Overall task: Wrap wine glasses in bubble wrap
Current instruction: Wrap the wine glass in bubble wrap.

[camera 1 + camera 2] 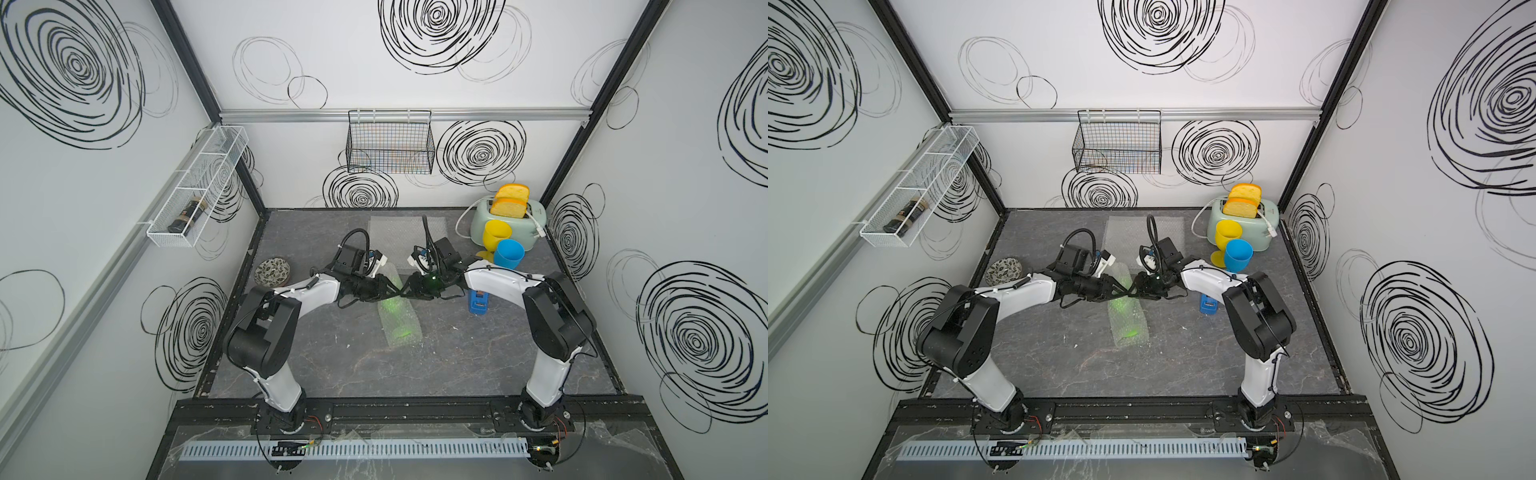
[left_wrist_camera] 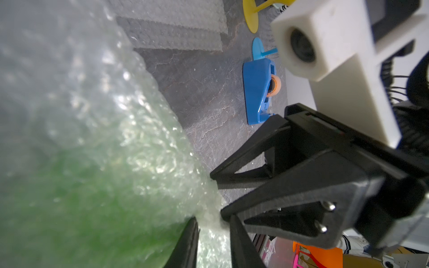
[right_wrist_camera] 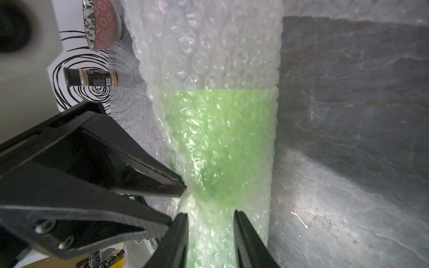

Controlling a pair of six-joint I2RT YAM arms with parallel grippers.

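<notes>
Top views show marbled grey tabletop (image 1: 457, 357), swirl-printed walls (image 1: 353, 66)

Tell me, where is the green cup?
In both top views the green goblet lies mid-table, rolled inside bubble wrap, right where the left pincer and right pincer meet, with the blue tape dispenser nearby on the robot's right.

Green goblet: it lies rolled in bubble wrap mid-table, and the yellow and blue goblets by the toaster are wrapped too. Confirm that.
Wrong: the yellow goblet and blue goblet by the toaster stand bare, as both top views show. The green goblet does lie in bubble wrap.
</notes>
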